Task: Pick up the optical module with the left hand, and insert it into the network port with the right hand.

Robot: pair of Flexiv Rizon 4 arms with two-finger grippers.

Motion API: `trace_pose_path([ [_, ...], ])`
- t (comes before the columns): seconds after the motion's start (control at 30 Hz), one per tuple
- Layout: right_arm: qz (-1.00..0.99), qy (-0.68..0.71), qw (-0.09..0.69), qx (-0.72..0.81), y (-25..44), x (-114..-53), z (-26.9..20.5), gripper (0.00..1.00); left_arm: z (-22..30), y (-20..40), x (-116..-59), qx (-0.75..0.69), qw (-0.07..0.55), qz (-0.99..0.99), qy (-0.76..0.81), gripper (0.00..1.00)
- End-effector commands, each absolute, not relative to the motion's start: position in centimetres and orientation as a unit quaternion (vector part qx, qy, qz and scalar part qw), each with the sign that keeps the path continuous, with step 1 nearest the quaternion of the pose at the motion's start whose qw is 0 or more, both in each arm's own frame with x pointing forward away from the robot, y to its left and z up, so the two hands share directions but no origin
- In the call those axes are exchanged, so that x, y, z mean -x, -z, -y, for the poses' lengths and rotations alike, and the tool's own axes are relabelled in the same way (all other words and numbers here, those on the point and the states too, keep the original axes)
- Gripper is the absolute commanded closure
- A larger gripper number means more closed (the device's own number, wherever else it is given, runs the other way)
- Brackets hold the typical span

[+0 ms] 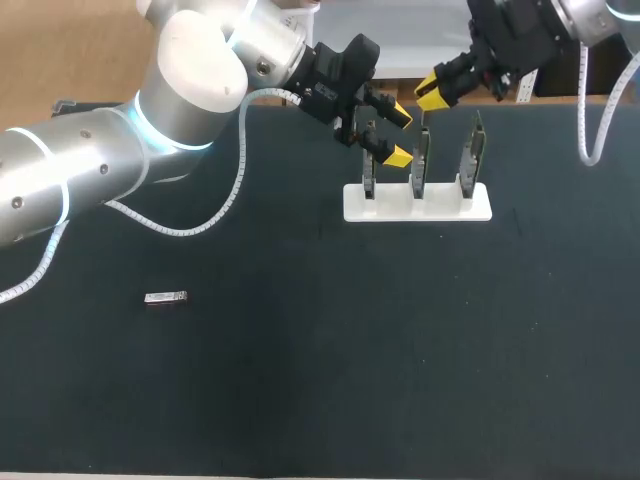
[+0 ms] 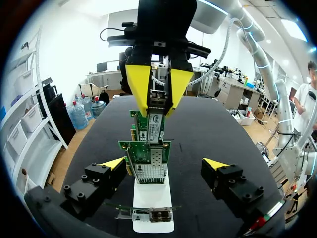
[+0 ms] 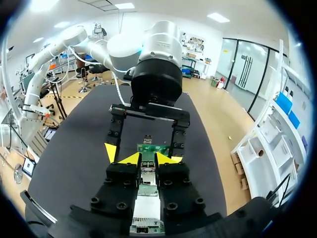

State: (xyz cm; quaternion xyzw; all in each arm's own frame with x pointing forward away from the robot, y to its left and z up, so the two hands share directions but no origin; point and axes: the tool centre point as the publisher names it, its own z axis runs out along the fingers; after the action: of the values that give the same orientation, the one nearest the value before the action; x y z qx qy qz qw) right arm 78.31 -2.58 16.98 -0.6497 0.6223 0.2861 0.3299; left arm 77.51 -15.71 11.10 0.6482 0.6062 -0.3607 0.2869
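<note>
Over at the white stand [image 1: 445, 205], R gripper [image 1: 432, 95] clamps the optical module [image 2: 158, 101] just above the cards [image 1: 420, 165], L gripper [image 1: 398, 135] gapes wide alongside; any skew vs. the network port [image 2: 151, 171] could jam it, or grippers clash.

Upright cards [image 1: 421, 165] block rear centre; loose module [image 1: 165, 298] well apart, open from above.
</note>
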Motion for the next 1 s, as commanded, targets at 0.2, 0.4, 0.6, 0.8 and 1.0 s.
trace_pose_path([
  [0.2, -0.623, -0.286, 0.327, 0.651, -16.66, -78.19, 2.61, 1.00, 15.78, -11.12, -77.68, -0.649, 0.285, -0.606, 0.360, 0.00],
  [0.4, -0.624, -0.289, 0.323, 0.650, -16.43, -78.18, 2.57, 1.00, 15.78, -11.12, -77.68, -0.649, 0.285, -0.606, 0.360, 0.00],
  [0.6, -0.623, -0.286, 0.328, 0.650, -16.77, -78.29, 2.50, 1.00, 15.78, -11.12, -77.68, -0.649, 0.285, -0.606, 0.360, 0.00],
  [0.8, -0.621, -0.283, 0.334, 0.650, -17.08, -78.44, 2.43, 1.00, 15.78, -11.12, -77.68, -0.649, 0.285, -0.606, 0.360, 0.00],
  [1.0, -0.622, -0.283, 0.332, 0.650, -16.82, -78.52, 2.31, 1.00, 15.78, -11.12, -77.68, -0.649, 0.285, -0.606, 0.360, 0.00],
])
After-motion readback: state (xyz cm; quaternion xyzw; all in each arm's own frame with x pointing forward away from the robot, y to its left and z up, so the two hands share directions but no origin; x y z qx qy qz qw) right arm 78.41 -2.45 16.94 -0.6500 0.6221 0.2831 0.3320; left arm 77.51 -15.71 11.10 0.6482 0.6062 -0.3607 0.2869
